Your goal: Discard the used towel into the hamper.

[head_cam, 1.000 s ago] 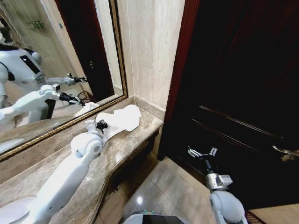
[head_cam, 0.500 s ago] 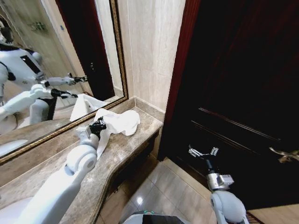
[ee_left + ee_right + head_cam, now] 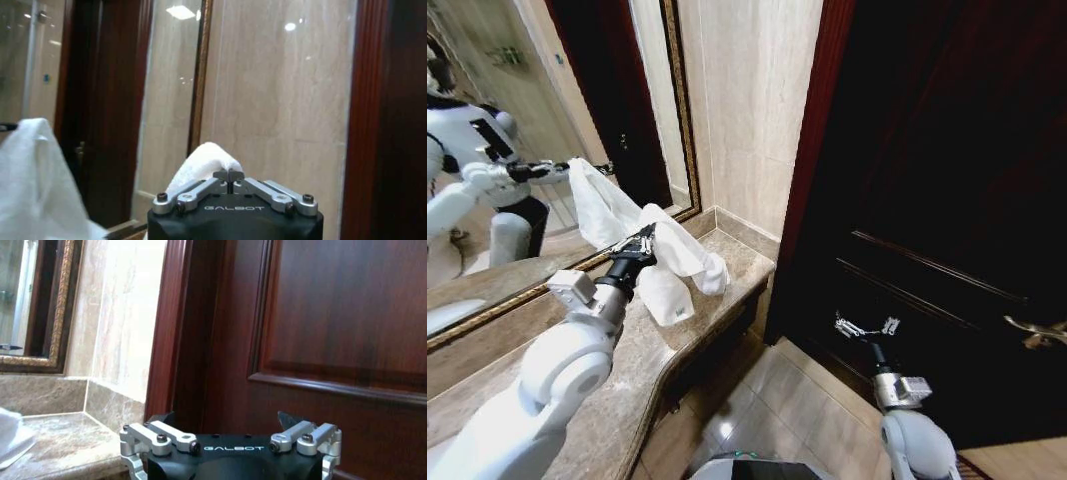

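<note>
The long brown-veined marble vanity counter [image 3: 712, 300] runs from seven o'clock toward one o'clock below the gilt-framed wall mirror [image 3: 547, 150]. On it at about eleven o'clock rest the lower folds of a white cloth towel [image 3: 667, 290], its upper part raised clear of the stone.

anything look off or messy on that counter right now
Nothing spilled or damaged. The one untidy thing is the white towel: the left gripper is shut on a fold of it and holds it up, so it hangs crumpled, its lower end on the marble counter. The right gripper waits open by the dark door.
</note>
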Robot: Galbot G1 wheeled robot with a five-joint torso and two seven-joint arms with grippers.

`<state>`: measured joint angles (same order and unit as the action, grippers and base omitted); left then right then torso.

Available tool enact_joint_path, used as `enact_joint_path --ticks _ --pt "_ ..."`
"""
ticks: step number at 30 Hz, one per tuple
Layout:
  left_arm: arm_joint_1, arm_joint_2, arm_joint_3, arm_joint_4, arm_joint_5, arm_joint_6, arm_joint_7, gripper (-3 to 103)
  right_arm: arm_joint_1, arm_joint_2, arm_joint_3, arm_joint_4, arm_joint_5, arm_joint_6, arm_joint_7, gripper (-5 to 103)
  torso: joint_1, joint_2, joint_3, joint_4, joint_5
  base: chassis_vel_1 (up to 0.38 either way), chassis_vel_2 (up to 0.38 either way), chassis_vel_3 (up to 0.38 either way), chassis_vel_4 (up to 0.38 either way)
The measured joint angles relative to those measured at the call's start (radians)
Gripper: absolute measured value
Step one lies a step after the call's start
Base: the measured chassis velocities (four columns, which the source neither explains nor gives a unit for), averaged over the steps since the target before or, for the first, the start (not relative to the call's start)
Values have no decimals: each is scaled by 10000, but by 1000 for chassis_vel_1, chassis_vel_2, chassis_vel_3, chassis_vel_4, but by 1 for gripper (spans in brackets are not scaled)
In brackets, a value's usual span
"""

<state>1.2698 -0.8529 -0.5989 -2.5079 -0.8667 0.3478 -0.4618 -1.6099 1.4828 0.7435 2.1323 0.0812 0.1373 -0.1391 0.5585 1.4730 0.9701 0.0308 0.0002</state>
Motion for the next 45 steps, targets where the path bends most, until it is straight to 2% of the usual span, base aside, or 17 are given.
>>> enact_joint_path --ticks 5,7,8,9,11,13,15,16,21,24,31,39,41,45 --pt "481 -540 -48 0 263 -261 328 0 -55 43 123 340 320 -59 34 100 -6 -13 -7 0 -1 0 0 0 0" --pt "1085 -1311 -89 10 1559 -523 765 0 -71 25 170 701 854 -319 141 100 -10 -21 -11 -1 -4 0 0 0 0" --pt "1085 -1311 -89 10 1559 -523 765 0 -71 25 170 701 854 -319 141 100 -10 -21 -11 -1 -4 0 0 0 0" --pt "1641 -1887 -172 17 3016 -1015 1329 0 -68 -19 199 916 1142 -525 182 100 -13 -26 -14 3 -4 0 0 0 0" --pt "2293 -2328 -224 29 4112 -1270 1696 0 -92 -56 223 1182 1398 -789 189 100 -17 -29 -17 4 -2 0 0 0 0" --pt "2868 -2664 -242 42 4409 -1074 1729 0 -146 -47 213 1456 1525 -1001 186 100 -19 -35 -20 2 -1 0 0 0 0" --pt "3040 -2793 -244 44 4441 -931 1702 0 -158 -28 207 1518 1526 -1034 180 100 -20 -37 -21 1 0 0 0 0 0" --pt "3353 -3040 -244 49 4468 -595 1656 0 -184 20 205 1629 1514 -1104 165 100 -20 -40 -22 1 -1 0 0 0 0" --pt "3992 -3459 -95 58 4666 -323 1574 0 -368 77 214 1968 1506 -1470 205 100 -22 -47 -24 2 -2 0 0 0 0" --pt "4281 -3574 -12 63 4859 -444 1608 0 -522 68 297 2156 1465 -1531 495 100 -25 -50 -27 0 -1 0 0 0 0" --pt "4356 -3557 20 69 4954 -568 1722 0 -830 -5 387 2334 1450 -1464 575 100 -23 -58 -28 1 -1 35 -30 -48 44" --pt "4259 -3543 51 76 5084 -908 1680 0 -1246 -120 367 2450 1398 -1215 578 100 -31 -60 -33 0 1 161 -154 -183 174" --pt "4202 -3610 179 76 5326 -1175 1697 0 -1349 -108 369 2428 1296 -990 580 100 -32 -61 -34 1 -1 242 -237 -230 249" --pt "4191 -3635 258 77 5412 -1233 1766 0 -1457 -5 321 2422 1187 -828 565 100 -37 -61 -36 3 -4 253 -238 -230 253"
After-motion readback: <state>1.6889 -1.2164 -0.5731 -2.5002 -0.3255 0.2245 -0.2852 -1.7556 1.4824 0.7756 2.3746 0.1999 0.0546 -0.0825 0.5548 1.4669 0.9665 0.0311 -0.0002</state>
